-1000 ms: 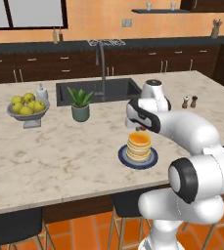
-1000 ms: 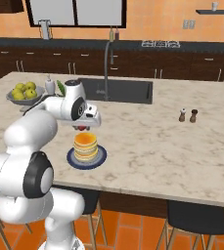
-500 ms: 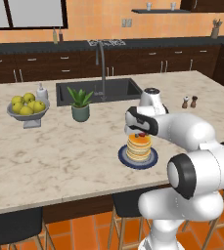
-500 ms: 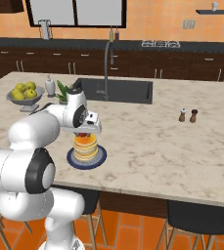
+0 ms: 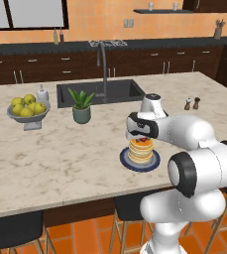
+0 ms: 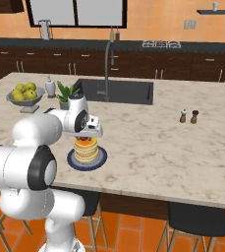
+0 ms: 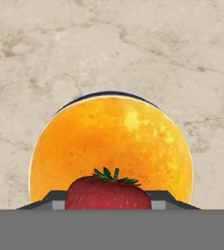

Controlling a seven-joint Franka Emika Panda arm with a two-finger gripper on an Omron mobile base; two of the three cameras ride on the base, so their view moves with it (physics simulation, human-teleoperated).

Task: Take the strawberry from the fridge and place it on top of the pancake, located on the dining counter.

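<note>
The beige marbled dining counter (image 5: 60, 158) spans the scene, with a black sink (image 5: 100, 93) and a tall tap (image 5: 102, 59) set into its far side. On it stand a grey bowl of yellow-green fruit (image 5: 28, 110), a small potted plant (image 5: 81, 106), a white bottle (image 5: 42, 93) just beside the bowl, and, well apart toward the right, a pair of small shakers (image 5: 192, 103). Near the front edge lies a dark blue plate (image 5: 140, 159) carrying the pancake (image 5: 140, 150) stack, golden and round in the hand view (image 7: 108, 146). The white arm bends down over this stack, and the claw (image 5: 142, 139) hangs right above it. The claw is clamped on the strawberry (image 7: 107, 192), which sits between its tips, green leaves up, directly over the near part of the pancake; whether the fruit touches the stack cannot be told.
</note>
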